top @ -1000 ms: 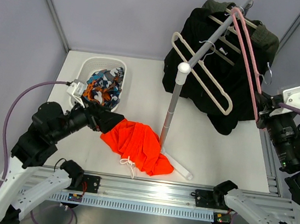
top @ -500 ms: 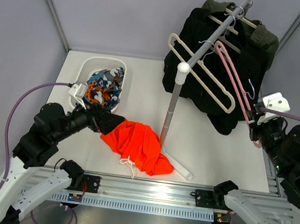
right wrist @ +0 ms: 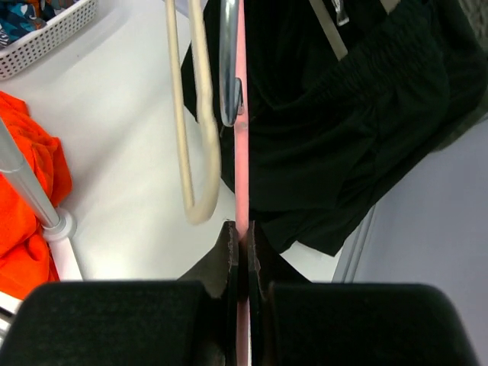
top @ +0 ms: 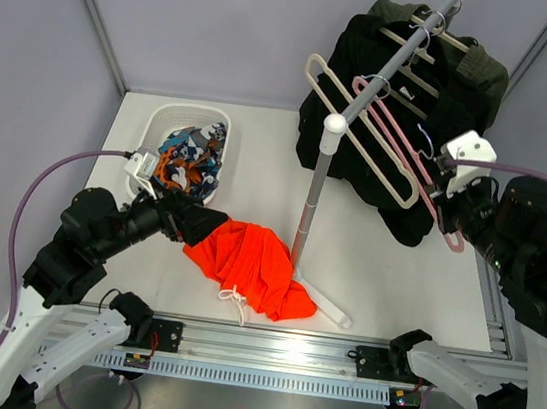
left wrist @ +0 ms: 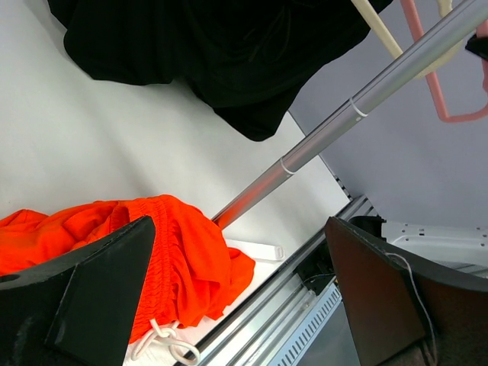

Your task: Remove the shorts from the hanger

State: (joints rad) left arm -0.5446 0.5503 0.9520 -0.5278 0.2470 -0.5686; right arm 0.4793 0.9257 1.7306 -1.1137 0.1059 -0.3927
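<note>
The plain orange shorts (top: 250, 267) lie crumpled on the table by the rack's foot, white drawstring (top: 233, 298) toward the front. They also show in the left wrist view (left wrist: 175, 252). My left gripper (top: 196, 220) is still, high above the table, open, with the shorts lower down. The patterned shorts (top: 189, 153) lie in the white basket (top: 159, 119). My right gripper (top: 451, 213) is shut on the bare pink hanger (top: 403, 141), whose hook is free in the air, off the rack pole (top: 353, 99). In the right wrist view the pads (right wrist: 230, 244) clamp the pink bar (right wrist: 242, 152).
The grey rack pole slopes up from its base (top: 325, 307) to the back right. A bare cream hanger (top: 363, 141) hangs on it beside the pink one I hold. Black garments (top: 440, 85) hang on hangers at the pole's top. The metal rail (top: 264, 350) runs along the front edge.
My right gripper has moved left and toward the pole with the pink hanger; the hanger's hook has moved left with it, still off the pole. The left arm and orange shorts have not moved.
</note>
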